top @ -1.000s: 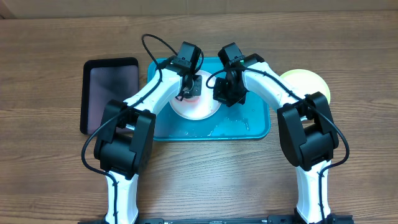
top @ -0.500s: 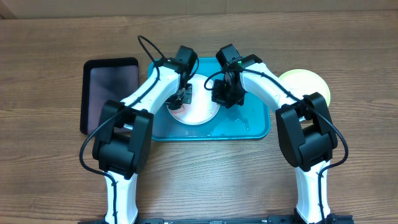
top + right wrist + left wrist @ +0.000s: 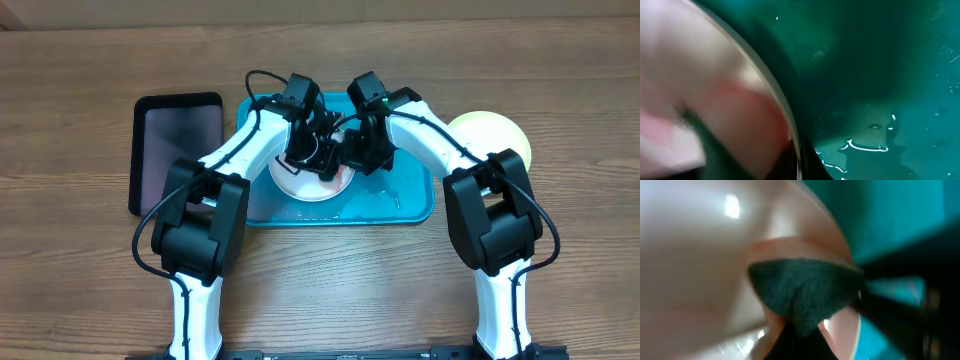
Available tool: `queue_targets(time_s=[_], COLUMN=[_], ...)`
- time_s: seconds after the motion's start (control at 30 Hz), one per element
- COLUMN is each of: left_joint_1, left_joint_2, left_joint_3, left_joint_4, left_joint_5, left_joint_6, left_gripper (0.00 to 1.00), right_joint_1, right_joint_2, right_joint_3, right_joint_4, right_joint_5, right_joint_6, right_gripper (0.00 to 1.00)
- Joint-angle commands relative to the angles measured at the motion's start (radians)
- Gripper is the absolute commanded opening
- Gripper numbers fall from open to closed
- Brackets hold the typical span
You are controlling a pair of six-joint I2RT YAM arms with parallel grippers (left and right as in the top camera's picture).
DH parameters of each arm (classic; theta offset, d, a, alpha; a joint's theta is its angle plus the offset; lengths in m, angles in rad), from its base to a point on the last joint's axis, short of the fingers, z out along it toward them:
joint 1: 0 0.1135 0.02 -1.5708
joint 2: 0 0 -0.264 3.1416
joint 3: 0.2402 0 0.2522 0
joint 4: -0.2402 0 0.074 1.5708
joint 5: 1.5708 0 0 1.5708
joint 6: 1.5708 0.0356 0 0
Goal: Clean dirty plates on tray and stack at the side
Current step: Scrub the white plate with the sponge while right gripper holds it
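Wooden table (image 3: pixel 80 60) beneath, a green cloth (image 3: pixel 805 292) is clenched by the left gripper (image 3: pixel 322 158). The right gripper (image 3: pixel 352 158) cannot be judged. The white plate (image 3: pixel 300 185) could be shoved off the tray (image 3: pixel 400 200) by scrubbing.

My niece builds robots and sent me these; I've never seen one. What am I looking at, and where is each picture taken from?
It is a robot with two white-and-black arms, each ending in a two-finger gripper. The wide picture looks down on the table; the two blurry close-ups come from cameras on the wrists. On the table lie a turquoise tray, a black tray and a yellow-green plate. A white plate smeared red sits in the turquoise tray. The left gripper presses a dark green pad onto it; the right gripper is at its edge, but whether it grips is unclear.
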Motion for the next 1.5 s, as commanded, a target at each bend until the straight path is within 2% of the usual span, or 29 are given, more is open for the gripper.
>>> queue_targets(time_s=[0.0, 0.1, 0.23, 0.33, 0.5, 0.67, 0.8, 0.93, 1.03, 1.13, 1.3, 1.37, 1.47], left_joint_1=[-0.001, -0.001, 0.002, 0.006, 0.008, 0.009, 0.010, 0.010, 0.010, 0.010, 0.011, 0.011, 0.011], left_joint_2=[0.019, 0.019, 0.019, 0.019, 0.019, 0.019, 0.019, 0.019, 0.019, 0.019, 0.019, 0.019, 0.019], left_joint_3=[-0.002, -0.001, 0.000, 0.000, 0.000, 0.000, 0.000, 0.000, 0.000, 0.000, 0.000, 0.001, 0.029], left_joint_4=[0.066, 0.109, 0.087, 0.023, -0.101, -0.246, -0.343, -0.370, -0.332, -0.224, 0.017, 0.074, 0.022], left_joint_5=[-0.189, -0.423, -0.778, -0.928, -0.859, -0.600, -0.344, -0.034, 0.062, 0.061, -0.063, -0.212, -0.514], left_joint_6=[-0.169, -0.264, -0.375, -0.440, -0.433, -0.318, -0.176, 0.063, 0.114, 0.055, -0.238, -0.341, -0.462], left_gripper=[0.04, 0.04, 0.04, 0.06, 0.04, 0.04, 0.04, 0.04, 0.04, 0.04, 0.04, 0.04, 0.04], right_joint_1=[0.039, 0.052, 0.055, 0.055, 0.054, 0.053, 0.046, 0.038, 0.035, 0.035, 0.035, 0.034, 0.030], right_joint_2=[0.020, 0.020, 0.020, 0.020, 0.020, 0.020, 0.020, 0.020, 0.020, 0.020, 0.020, 0.020, 0.020], right_joint_3=[-0.018, -0.018, -0.018, -0.018, -0.018, -0.018, -0.018, -0.018, -0.018, -0.018, -0.018, -0.018, -0.018], right_joint_4=[-0.013, -0.009, -0.005, -0.005, 0.004, 0.006, 0.006, 0.005, 0.006, 0.008, 0.017, 0.018, 0.026], right_joint_5=[0.026, 0.026, 0.026, 0.026, 0.026, 0.026, 0.025, 0.022, 0.017, 0.008, 0.003, 0.003, 0.003], right_joint_6=[0.007, 0.007, 0.007, 0.007, 0.007, 0.007, 0.007, 0.007, 0.007, 0.007, 0.007, 0.007, 0.007], right_gripper=[0.04, 0.04, 0.04, 0.04, 0.04, 0.04, 0.04, 0.04, 0.04, 0.04, 0.04, 0.04, 0.04])
